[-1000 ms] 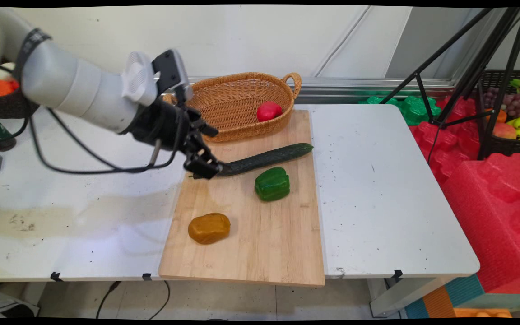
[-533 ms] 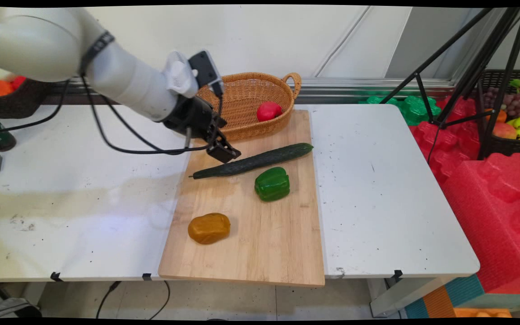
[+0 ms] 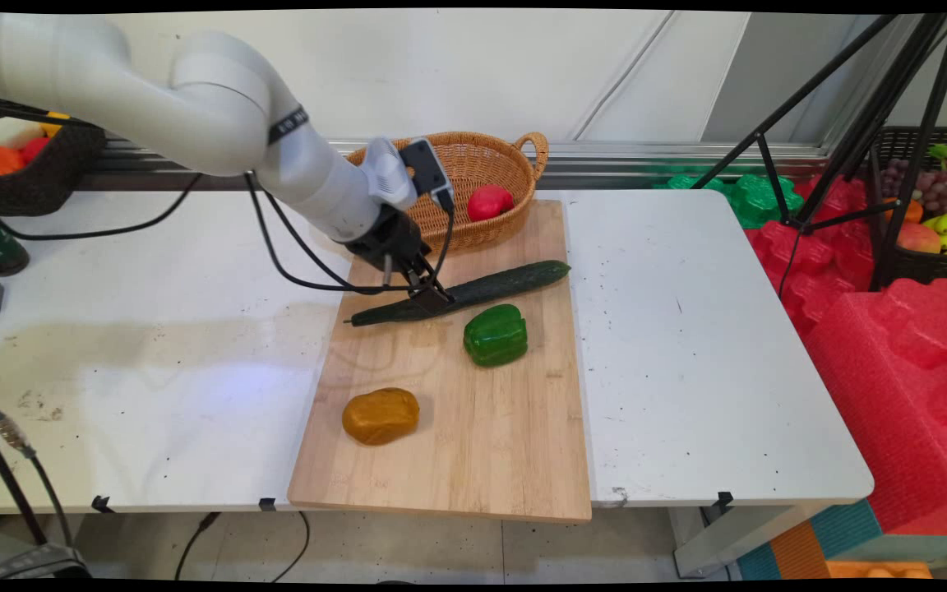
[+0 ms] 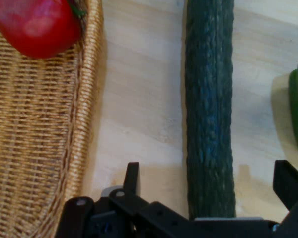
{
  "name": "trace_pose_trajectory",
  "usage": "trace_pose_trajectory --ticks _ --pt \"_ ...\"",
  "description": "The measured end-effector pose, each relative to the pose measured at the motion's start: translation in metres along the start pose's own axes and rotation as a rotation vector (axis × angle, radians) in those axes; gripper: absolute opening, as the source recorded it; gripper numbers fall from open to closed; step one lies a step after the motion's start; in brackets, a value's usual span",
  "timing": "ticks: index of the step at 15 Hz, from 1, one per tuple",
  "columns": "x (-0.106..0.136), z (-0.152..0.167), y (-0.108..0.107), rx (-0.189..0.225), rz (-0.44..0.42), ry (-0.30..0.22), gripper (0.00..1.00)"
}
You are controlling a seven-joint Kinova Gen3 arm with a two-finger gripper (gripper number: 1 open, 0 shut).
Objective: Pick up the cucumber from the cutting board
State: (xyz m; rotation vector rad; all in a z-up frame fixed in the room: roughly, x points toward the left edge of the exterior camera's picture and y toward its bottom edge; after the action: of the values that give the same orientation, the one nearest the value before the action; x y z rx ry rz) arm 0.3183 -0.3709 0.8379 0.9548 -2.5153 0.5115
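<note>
Down low over the wooden cutting board [image 3: 482, 444], with the gripper [image 3: 428, 294] right at the cucumber [image 3: 506, 282], toward its thinner left end. Spread apart, not clenched: in the hand view, one of the fingers [image 4: 132, 176] stands on the basket side and its twin on the pepper side, with the cucumber running up between the two. Grasping nothing. Neither pad touches the skin (the nearest stretch of it vanishes behind the black linkage).

As for the cucumber itself: lying flat and aslant across the board's far half, not raised, right tip near the board's right edge.

Just behind it, a wicker basket [image 3: 432, 193] with a red tomato [image 3: 490, 201] inside, near its right end. Just in front, near but apart, a green bell pepper [image 3: 496, 335]. Further toward the near edge, well apart from the rest, a brown potato [image 3: 381, 415]. All of it on the white table [image 3: 687, 345].

So far, by the look of it: reached and bracketed, not closed on, not off the wood.
</note>
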Motion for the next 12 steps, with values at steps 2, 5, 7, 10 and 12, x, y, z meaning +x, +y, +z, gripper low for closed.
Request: trace_pose_trajectory --ticks 2,5,7,10,12 --pt "0.0 0.017 -0.002 -0.006 -0.002 -0.021 1.0" --pt "-0.001 0.037 -0.003 -0.021 -0.001 -0.044 1.0" --pt "-0.002 0.046 -0.003 -0.029 -0.001 -0.052 1.0" --pt "-0.002 0.055 -0.004 -0.039 -0.003 -0.057 0.0" --pt "-0.001 0.058 -0.004 -0.043 -0.005 -0.052 0.0"
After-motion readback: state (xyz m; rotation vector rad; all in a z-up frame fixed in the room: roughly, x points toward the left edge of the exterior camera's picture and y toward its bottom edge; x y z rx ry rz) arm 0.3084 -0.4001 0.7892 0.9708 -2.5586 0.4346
